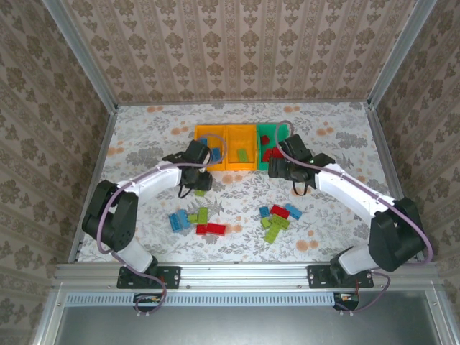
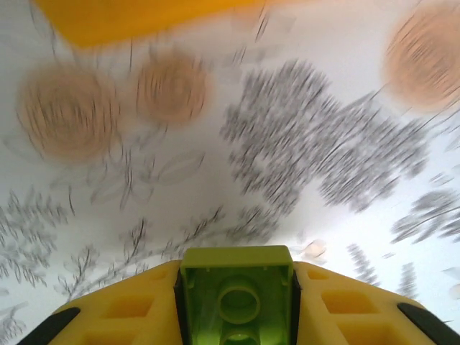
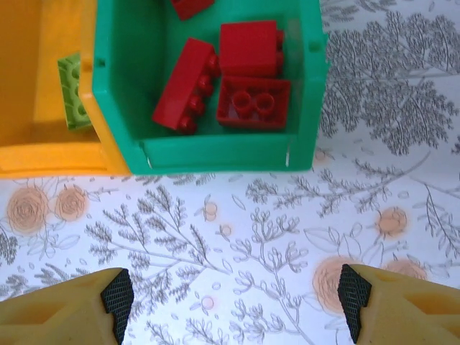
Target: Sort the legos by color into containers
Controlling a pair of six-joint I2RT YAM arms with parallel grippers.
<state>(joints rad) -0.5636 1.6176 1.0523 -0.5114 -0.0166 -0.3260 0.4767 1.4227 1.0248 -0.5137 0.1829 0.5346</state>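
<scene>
Left of the green plastic bin point(image 3: 215, 154), the left gripper point(image 1: 199, 180) is clamped on a lime-green studded plastic brick point(image 2: 237, 295) — light, rigid and slick-walled, probably best pinched across its flat sides. On the near side of that bin, which holds red bricks point(image 3: 248, 47), the right gripper point(image 3: 233, 309) hangs empty with its jaws apart. No lettering is legible.

Three open bins touch in a row at the far side of the table point(image 1: 158, 136): left orange-yellow bin point(image 1: 203, 130), middle orange-yellow bin point(image 1: 241, 129), green bin point(image 3: 215, 154) rightmost. The green bin holds four red bricks point(image 3: 249, 47), one hollow side up. A lime brick point(image 3: 72, 90) leans inside the middle bin; a blue brick point(image 1: 215, 154) shows in the left one. Loose red, blue and lime bricks form a left cluster point(image 1: 211, 229) and a right cluster point(image 1: 279, 210) nearer the front. A held brick point(image 2: 237, 305), lime, underside showing, sits clamped in the left tool point(image 2: 237, 277)
</scene>
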